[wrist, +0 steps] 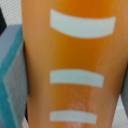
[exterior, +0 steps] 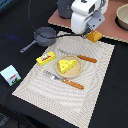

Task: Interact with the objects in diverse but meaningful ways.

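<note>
My gripper (exterior: 91,30) is shut on the orange-brown scored bread block (exterior: 94,36) and holds it over the far edge of the striped placemat (exterior: 95,75). In the wrist view the bread block (wrist: 75,65) fills the picture, with pale score marks across it. The yellow holed cheese wedge (exterior: 66,64) lies on the round tan plate (exterior: 75,71). The yellow red-labelled box (exterior: 45,58) lies at the mat's edge on the exterior view's left. The grey long-handled saucepan (exterior: 44,35) stands beyond it. The small white carton (exterior: 10,75) stands on the dark table at the far left.
An orange-handled fork (exterior: 66,80) lies in front of the plate and an orange-handled knife (exterior: 80,57) behind it. A brown board (exterior: 110,27) at the back right bears a beige bowl (exterior: 123,17). A dark cable (exterior: 32,20) runs near the saucepan.
</note>
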